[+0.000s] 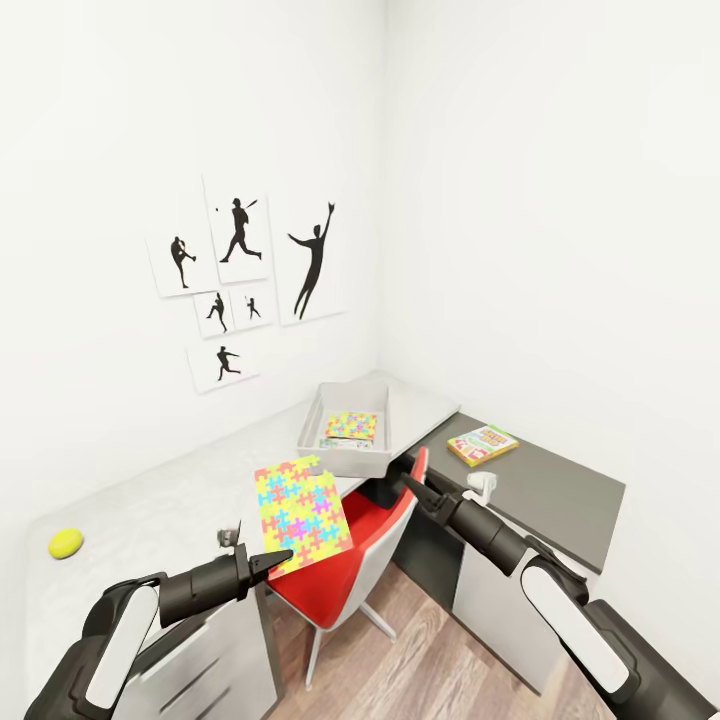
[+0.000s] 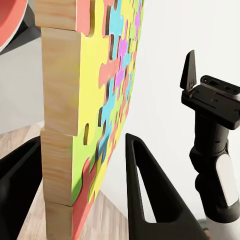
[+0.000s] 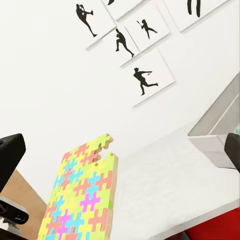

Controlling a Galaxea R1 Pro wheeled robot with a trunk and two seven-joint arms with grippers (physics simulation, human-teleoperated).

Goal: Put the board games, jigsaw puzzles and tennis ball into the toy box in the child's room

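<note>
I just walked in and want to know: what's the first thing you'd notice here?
The bright, many-coloured jigsaw puzzle, held up in the air by the left pincer over the red chair. Behind it, a grey toy box sits on the white table with another puzzle inside. A yellow tennis ball lies far left on the table.

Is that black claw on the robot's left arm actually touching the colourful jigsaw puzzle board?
Touching. In the left wrist view, the colourful jigsaw puzzle board sits clamped between the left gripper fingers, pressed against its face and wooden back.

Probably child's room: desk (image 1: 150, 520), sports posters (image 1: 240, 285), toys.
</note>
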